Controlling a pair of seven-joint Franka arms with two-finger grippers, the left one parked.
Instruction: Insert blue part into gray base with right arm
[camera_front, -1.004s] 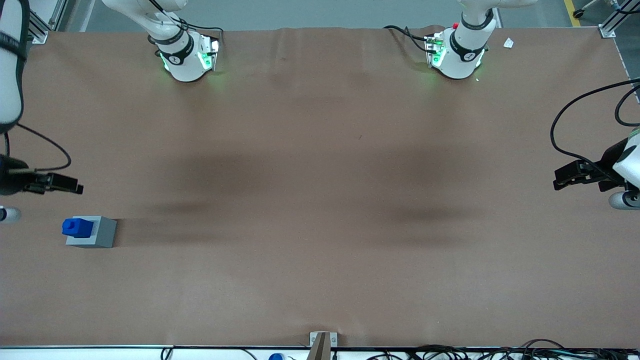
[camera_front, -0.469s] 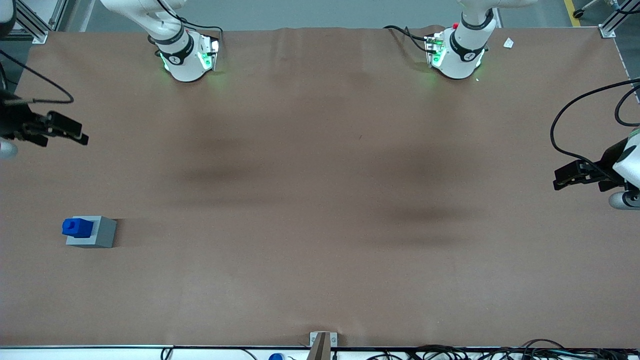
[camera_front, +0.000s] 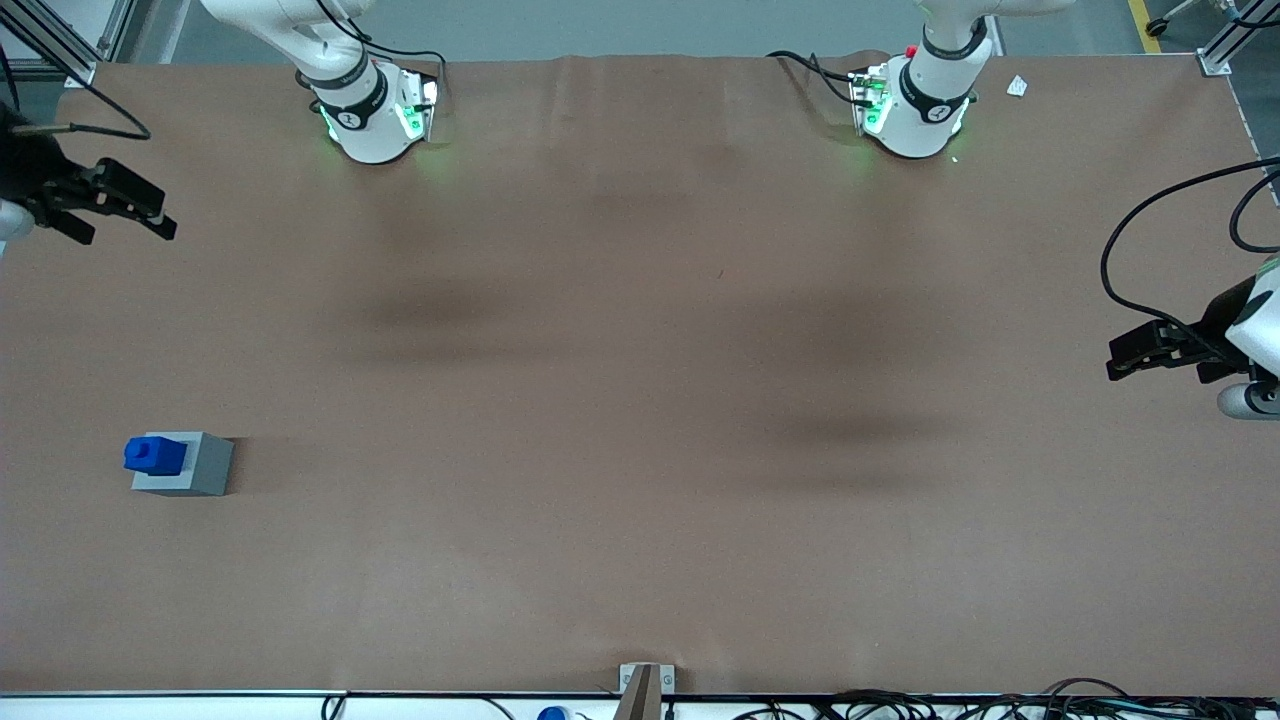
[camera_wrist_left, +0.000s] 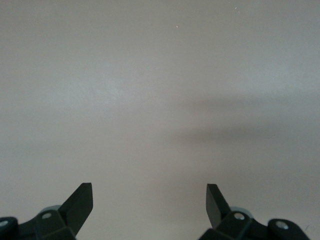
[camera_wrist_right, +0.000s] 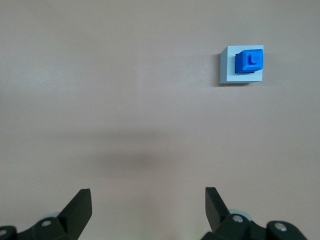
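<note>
Two pieces make up the job, and they already sit together: the small bright-blue plastic block (camera_front: 152, 454) stands in the top recess of the matte gray cube-like base (camera_front: 188, 466), which rests on the brown paper-covered table (camera_front: 640, 400) near its edge at the working arm's end, closer to the front camera than the arm bases. In the right wrist view the blue part (camera_wrist_right: 249, 61) looks seated off-centre on the gray base (camera_wrist_right: 227, 65), so the insertion appears done. The right arm's black two-finger gripper (camera_front: 120, 203) hangs well apart from them, over the table's edge toward the corner by its own base, jaws spread wide and holding nothing. The block looks rigid, light and smooth-sided, probably a little slippery. If it needed reseating, its two flat opposite side faces above the rim would be the best hold.
</note>
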